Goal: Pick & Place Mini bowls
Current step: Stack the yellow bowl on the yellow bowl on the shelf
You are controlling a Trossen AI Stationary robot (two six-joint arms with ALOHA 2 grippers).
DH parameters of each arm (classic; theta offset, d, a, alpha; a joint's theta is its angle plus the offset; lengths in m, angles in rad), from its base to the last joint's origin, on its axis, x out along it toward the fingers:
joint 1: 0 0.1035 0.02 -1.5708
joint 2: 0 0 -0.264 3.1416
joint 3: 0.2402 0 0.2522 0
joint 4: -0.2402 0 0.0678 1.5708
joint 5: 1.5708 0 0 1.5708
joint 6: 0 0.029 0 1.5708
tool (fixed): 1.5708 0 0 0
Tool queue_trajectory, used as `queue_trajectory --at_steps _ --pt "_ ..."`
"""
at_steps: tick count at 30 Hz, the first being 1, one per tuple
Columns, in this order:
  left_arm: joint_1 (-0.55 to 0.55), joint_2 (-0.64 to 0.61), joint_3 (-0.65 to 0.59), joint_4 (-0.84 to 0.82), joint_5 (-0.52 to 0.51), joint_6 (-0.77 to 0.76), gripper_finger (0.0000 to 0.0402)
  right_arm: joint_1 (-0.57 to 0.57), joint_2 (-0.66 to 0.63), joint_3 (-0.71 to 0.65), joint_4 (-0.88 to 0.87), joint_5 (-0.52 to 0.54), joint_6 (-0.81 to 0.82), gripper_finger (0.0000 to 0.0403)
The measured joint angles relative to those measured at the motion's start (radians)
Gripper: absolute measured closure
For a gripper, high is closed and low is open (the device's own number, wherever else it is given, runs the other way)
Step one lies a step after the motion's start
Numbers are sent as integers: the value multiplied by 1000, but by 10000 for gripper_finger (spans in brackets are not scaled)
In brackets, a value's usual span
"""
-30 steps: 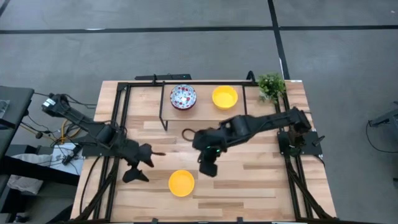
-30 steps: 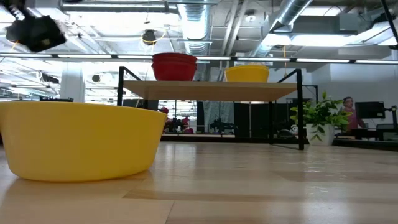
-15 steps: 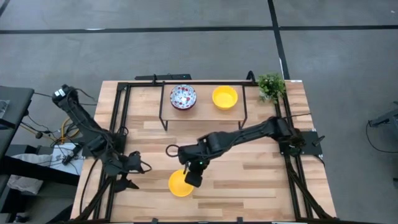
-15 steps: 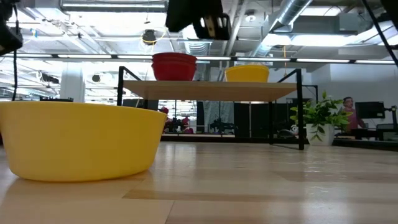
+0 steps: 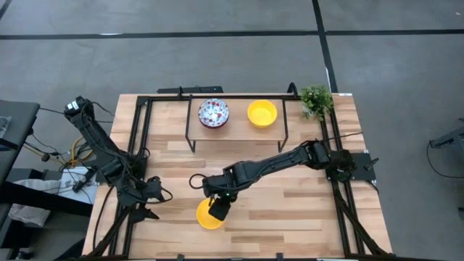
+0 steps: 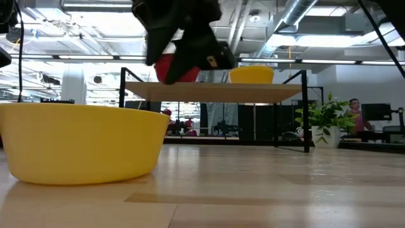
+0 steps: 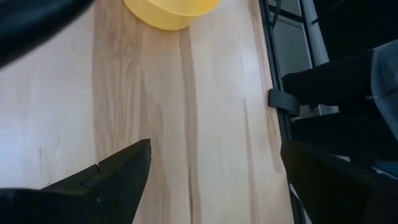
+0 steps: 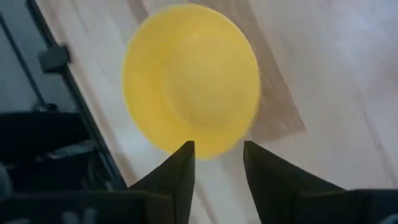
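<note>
High view: right tool (image 5: 217, 210) has reached the yellow bowl (image 5: 206, 218).

Light is bright and even, coming from ceiling strip lamps (image 6: 329, 39) seen in the low view. The yellow bowl (image 8: 191, 79) looks motion-blurred in the right wrist view, a darker wood stave lying just beside it. The nearby dark fingers (image 7: 106, 177) are soft.

The right gripper (image 5: 217, 209) hangs over the yellow bowl (image 5: 209, 215) near the table's (image 5: 304, 210) front edge, fingers parted, bare wood on all sides. The shelf frame (image 5: 192, 127) and potted plant (image 5: 316, 99) stand close together at the back.
</note>
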Motion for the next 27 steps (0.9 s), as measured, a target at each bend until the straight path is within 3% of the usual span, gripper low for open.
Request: queue_trajectory --at_steps 12,27 --pt "0 0 0 2 -7 7 46 -1 42 0 27 23 100 278" --pt "0 0 0 8 -6 7 46 5 107 -2 28 50 111 284"
